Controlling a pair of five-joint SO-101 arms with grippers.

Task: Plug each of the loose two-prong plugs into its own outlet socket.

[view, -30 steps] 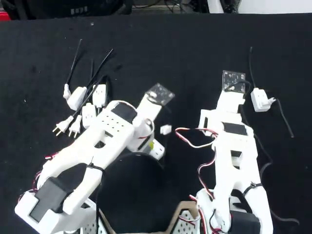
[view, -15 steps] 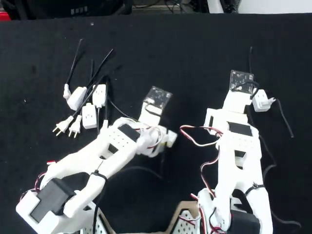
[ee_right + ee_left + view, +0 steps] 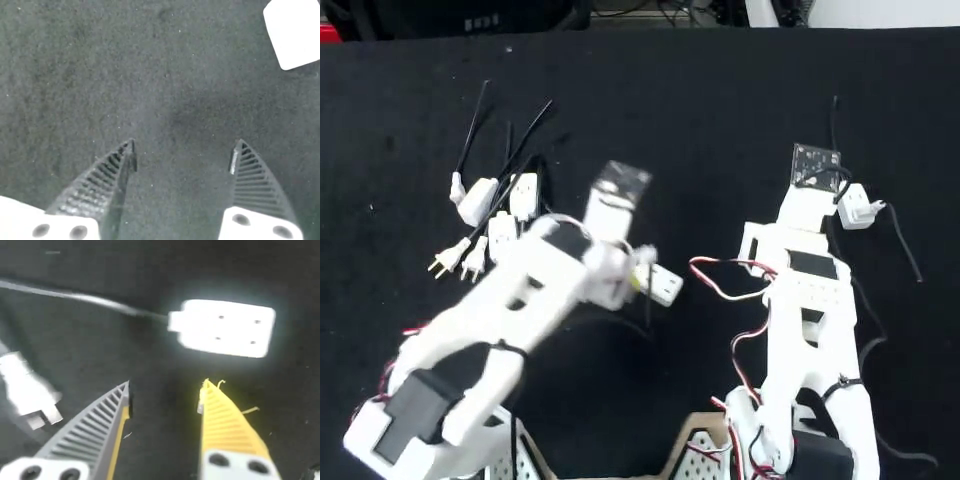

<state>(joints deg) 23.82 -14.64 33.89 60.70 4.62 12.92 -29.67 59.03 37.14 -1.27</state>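
Observation:
My left gripper (image 3: 165,389) is open, with yellow-edged fingers (image 3: 220,415), and nothing sits between them. Just beyond its tips lies a white outlet socket (image 3: 222,327) with a cable trailing off. In the high view this socket (image 3: 661,286) lies beside the left arm's wrist (image 3: 605,255). A white two-prong plug (image 3: 27,392) lies off to one side. My right gripper (image 3: 185,146) is open over bare black cloth. A white outlet socket (image 3: 295,30) lies beyond one fingertip. In the high view that socket (image 3: 858,206) rests beside the right arm's camera board (image 3: 815,166).
A cluster of white plugs and sockets (image 3: 500,215) with black cables lies at the left of the black table (image 3: 700,110). Two of its plugs (image 3: 460,260) point their prongs toward the front left. Red and white wires (image 3: 720,285) loop between the arms.
The left arm has swung, its wrist shifting left and farther back beside the socket. The right arm moved slightly right toward the other white socket, then stayed still.

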